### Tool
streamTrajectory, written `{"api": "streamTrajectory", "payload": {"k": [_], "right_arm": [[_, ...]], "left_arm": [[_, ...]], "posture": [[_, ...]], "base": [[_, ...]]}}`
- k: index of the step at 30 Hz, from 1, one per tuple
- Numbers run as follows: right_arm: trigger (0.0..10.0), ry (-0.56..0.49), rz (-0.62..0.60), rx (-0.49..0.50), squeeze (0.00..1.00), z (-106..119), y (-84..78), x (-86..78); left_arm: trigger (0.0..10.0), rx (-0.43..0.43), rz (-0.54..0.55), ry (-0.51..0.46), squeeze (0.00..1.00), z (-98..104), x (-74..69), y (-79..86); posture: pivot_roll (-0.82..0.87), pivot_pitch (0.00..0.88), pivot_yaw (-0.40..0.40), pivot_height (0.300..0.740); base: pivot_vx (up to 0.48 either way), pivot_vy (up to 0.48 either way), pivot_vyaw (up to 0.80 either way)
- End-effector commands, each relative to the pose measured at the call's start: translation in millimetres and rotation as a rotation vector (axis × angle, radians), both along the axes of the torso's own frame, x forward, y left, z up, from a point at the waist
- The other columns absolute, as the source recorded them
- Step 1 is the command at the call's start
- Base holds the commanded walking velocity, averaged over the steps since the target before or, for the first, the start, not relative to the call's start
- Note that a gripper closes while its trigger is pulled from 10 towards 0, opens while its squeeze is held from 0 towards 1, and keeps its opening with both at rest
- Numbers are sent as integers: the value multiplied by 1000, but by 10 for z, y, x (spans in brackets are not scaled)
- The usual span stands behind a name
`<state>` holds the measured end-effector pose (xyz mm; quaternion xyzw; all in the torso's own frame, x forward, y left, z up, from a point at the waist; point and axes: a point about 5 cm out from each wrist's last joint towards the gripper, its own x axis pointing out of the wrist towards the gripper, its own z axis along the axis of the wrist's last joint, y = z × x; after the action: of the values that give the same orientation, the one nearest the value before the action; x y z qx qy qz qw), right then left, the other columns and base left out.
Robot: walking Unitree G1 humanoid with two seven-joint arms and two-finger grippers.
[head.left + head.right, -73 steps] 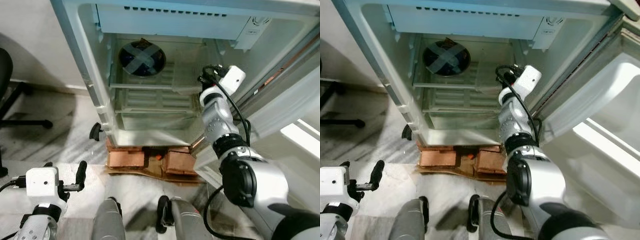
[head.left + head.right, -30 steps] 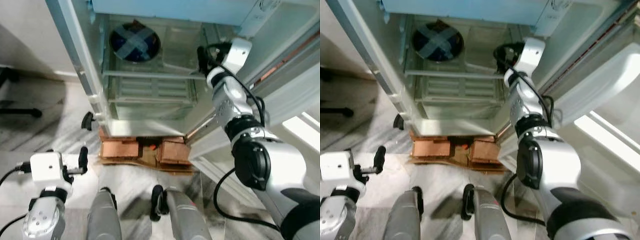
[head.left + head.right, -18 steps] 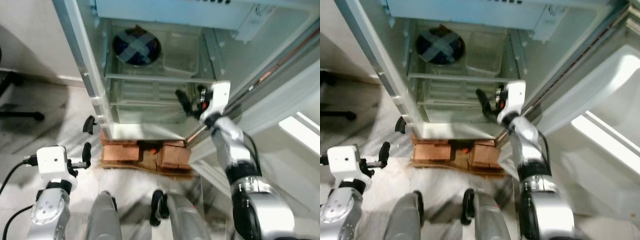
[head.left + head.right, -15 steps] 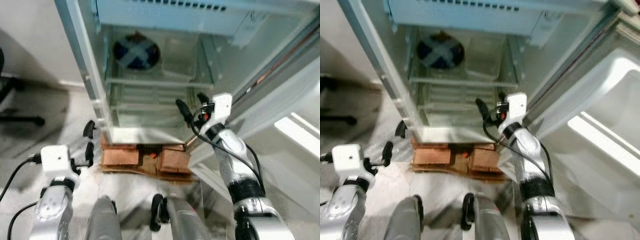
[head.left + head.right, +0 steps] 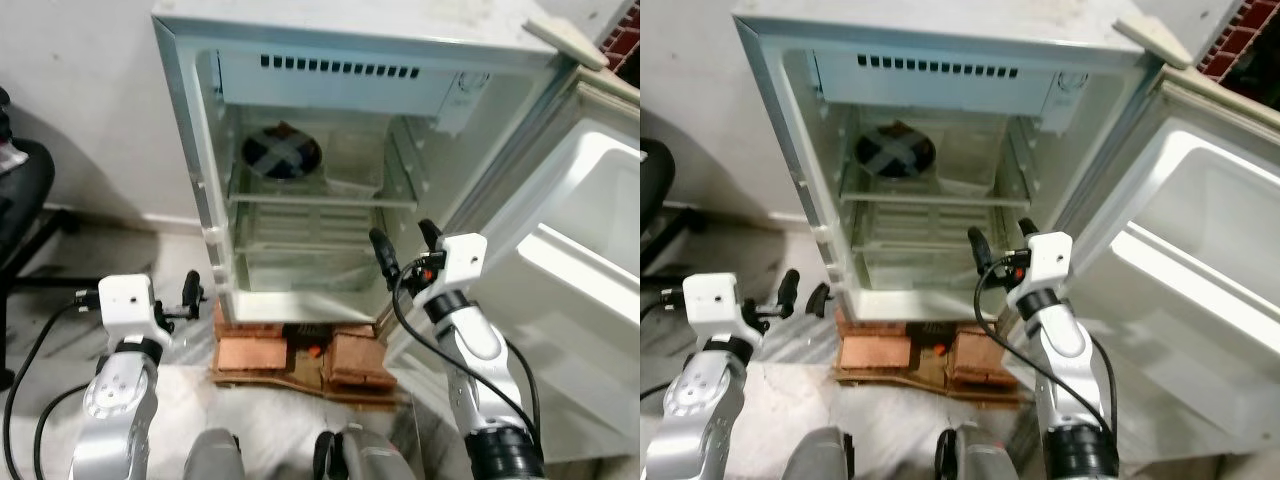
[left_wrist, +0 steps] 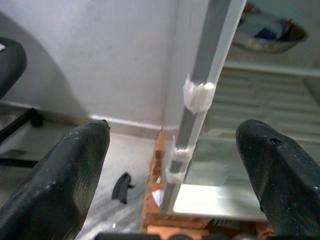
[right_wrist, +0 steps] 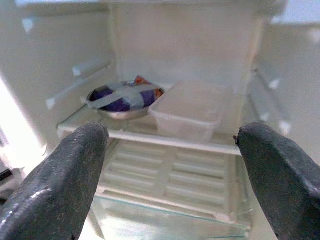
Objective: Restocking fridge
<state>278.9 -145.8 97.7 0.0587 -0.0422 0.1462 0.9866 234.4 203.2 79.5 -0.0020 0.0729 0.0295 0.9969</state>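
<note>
White plastic lines the small open fridge (image 5: 215,200), which stands on reddish bricks (image 5: 250,352) with its door (image 5: 560,290) swung wide to the robot's right. On the upper glass shelf (image 7: 150,134) sit a round metal bowl covered with dark film and crossed grey tape (image 7: 124,97) to the left, and a clear rectangular plastic container (image 7: 192,107) just beside it on the right. The container lies flat, its long axis seemingly running from front to back of the shelf, one short end facing the opening; the round bowl points no way. Both the right gripper (image 5: 405,250), raised in front of the lower shelf, and the left gripper (image 5: 188,300), low by the fridge's left edge, have their fingers spread and hold nothing. Judging by that, one placing step looks finished, and the next move calls for turning away to fetch another item, keeping the arms clear of the door and frame.
</note>
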Motion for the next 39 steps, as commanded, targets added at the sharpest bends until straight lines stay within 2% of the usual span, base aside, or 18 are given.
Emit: {"api": "streamTrajectory", "payload": {"k": [1,5,7,13,18,24,28,32,37,39], "right_arm": [[10000,31,-71,-15,0,-35,-133,-45],[10000,82,-115,-9,0,-89,-209,-82],[10000,89,-166,-52,0,-119,-275,-97],[10000,109,-249,-123,0,-165,-317,-84],[10000,153,-265,-126,0,-223,-334,-92],[10000,181,-386,-88,0,-247,-518,-121],[10000,210,-424,-72,0,-286,-558,-153],[10000,210,-413,-77,0,-299,-550,-177],[10000,191,-386,-86,0,-269,-526,-155],[10000,192,-382,-85,0,-255,-539,-137]], "left_arm": [[10000,-5,-23,3,0,-35,23,-62],[10000,-6,-31,4,0,-65,38,-79],[10000,-8,-40,9,0,-96,68,-99],[10000,-7,-68,10,0,-124,165,-154],[10000,8,-89,-3,0,-99,218,-174],[10000,22,-103,-12,0,-119,242,-170],[10000,-3,-118,-10,0,-153,227,-181],[10000,10,-123,-8,0,-180,229,-195],[10000,7,-121,-4,0,-216,237,-228],[10000,0,-99,34,0,-277,220,-239]], "posture": [[139,27,-79,740],[132,19,-76,740],[117,4,-68,740],[99,0,-58,740],[86,0,-51,740],[77,0,-42,740],[73,0,-43,740],[64,0,-44,740],[58,0,-49,740],[60,0,-55,740]], "base": [[-330,0,0],[-330,0,0],[-328,0,0],[-328,0,0],[-330,0,0],[-266,0,0],[0,0,-113],[0,0,-542],[0,-442,-84],[0,-480,0]]}}
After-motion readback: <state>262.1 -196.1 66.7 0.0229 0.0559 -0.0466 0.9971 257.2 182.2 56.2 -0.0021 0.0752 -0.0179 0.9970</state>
